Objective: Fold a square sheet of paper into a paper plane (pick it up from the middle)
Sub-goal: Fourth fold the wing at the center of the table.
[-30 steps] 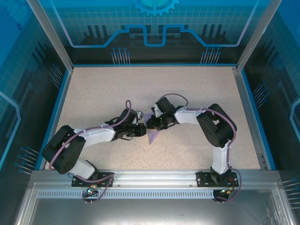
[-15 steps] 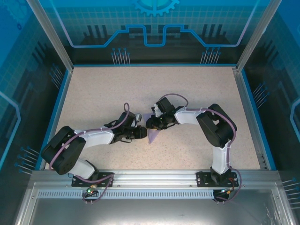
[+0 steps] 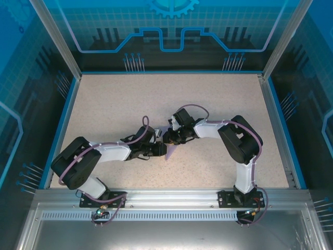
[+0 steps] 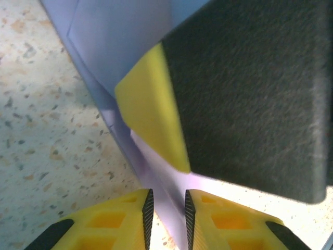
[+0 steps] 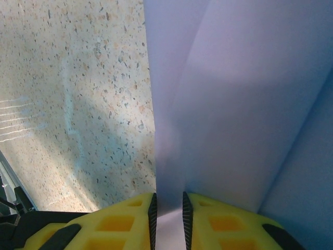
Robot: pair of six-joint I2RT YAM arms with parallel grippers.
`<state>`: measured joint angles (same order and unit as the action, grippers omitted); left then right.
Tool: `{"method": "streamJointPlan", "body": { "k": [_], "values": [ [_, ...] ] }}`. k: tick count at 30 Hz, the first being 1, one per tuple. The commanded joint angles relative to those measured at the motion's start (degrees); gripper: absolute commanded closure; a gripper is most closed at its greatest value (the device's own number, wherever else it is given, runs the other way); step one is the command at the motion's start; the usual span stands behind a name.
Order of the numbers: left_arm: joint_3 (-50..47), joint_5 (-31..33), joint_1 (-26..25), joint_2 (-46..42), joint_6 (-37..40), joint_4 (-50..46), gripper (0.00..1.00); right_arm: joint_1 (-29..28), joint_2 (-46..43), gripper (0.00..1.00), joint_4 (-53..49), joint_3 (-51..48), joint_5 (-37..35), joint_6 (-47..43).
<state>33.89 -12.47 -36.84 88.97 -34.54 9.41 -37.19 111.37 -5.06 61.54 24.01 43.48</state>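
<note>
- The speckled beige tabletop is the landmark; its surface shows fine dark and orange flecks.
- A blue border strip runs along its left, far and right edges.
- Behind the tabletop stands a blue translucent back panel printed with a grid, a gear and circuit-like lines.
- Silver aluminium posts rise from its far corners.
- Blue side panels flank it.
- At its near edge lies a slotted metal rail.
- Lighting is even and cool.

I note matte lavender paper plane, speckled matte stone-look table, glossy yellow plastic fingers, rough black pad, brushed aluminium frame
</note>
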Motion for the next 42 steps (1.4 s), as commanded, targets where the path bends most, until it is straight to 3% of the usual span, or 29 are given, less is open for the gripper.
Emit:
{"method": "streamJointPlan", "body": {
  "k": [1, 16, 34, 42],
  "values": [
    [1.8, 1.8, -0.3, 1.5, 0.8, -0.4, 0.74, -0.5, 0.1, 0.78, -2.0, -0.9, -0.5, 0.0],
    [3.1, 4.1, -0.4, 3.9, 2.7, -3.4, 0.89, -0.5, -0.5, 0.77, -2.1, -0.5, 0.1, -0.1],
    [2.0, 4.3, -0.4, 4.1, 3.4, -3.6, 0.9, 3.1, -6.4, 0.66, -4.4, 0.1, -1.7, -2.0],
    [1.7, 4.3, -0.6, 3.6, 3.2, -3.7, 0.9, 3.9, -2.8, 0.78, -4.7, 3.3, -0.3, -2.6]
  ]
}}
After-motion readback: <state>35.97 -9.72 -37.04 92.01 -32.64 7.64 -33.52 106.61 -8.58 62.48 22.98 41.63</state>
